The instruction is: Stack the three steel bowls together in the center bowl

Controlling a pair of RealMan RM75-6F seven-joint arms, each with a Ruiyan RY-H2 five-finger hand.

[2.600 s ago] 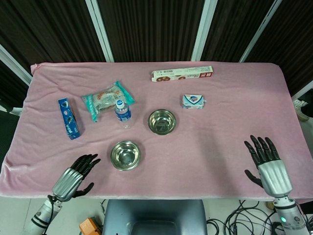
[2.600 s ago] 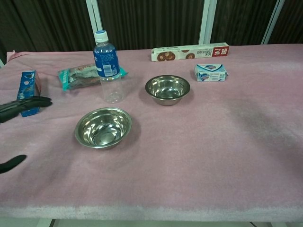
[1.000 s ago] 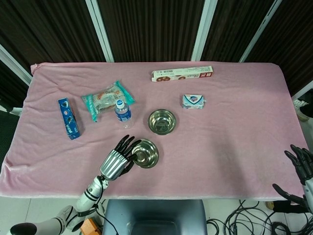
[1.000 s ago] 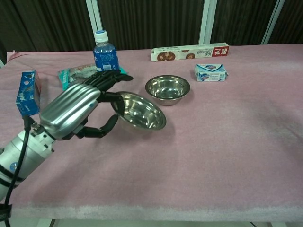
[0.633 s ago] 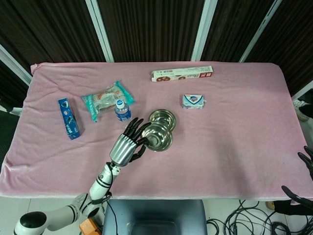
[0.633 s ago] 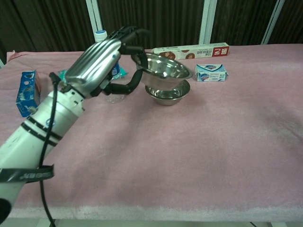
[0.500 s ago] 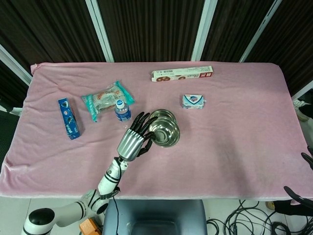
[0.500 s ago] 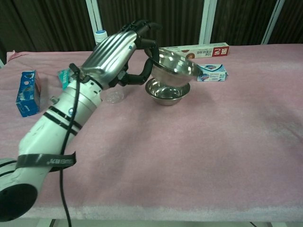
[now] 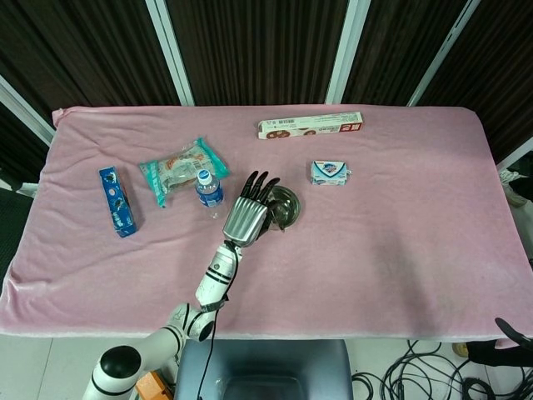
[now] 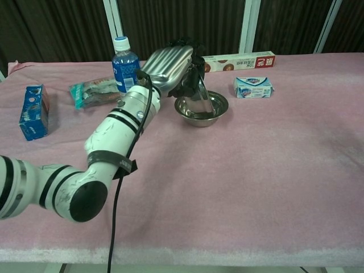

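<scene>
My left hand (image 9: 250, 214) (image 10: 170, 64) grips a steel bowl (image 10: 199, 91) by its rim and holds it steeply tilted, its lower edge down in the centre bowl (image 10: 219, 104). In the head view the hand covers the left side of the two bowls (image 9: 286, 206), which merge into one steel shape. Only these two bowls show. Of my right hand only a dark fingertip (image 9: 510, 328) pokes in at the bottom right corner of the head view, far from the bowls.
A water bottle (image 9: 208, 190) (image 10: 126, 67) stands just left of the hand. A snack packet (image 9: 178, 171), a blue box (image 9: 117, 202), a long carton (image 9: 310, 127) and a soap pack (image 9: 330, 172) lie on the pink cloth (image 9: 391, 233).
My left hand lifted the near bowl, carried it up to the centre bowl and has now tipped it down into that bowl. My right hand slid out past the bottom right corner.
</scene>
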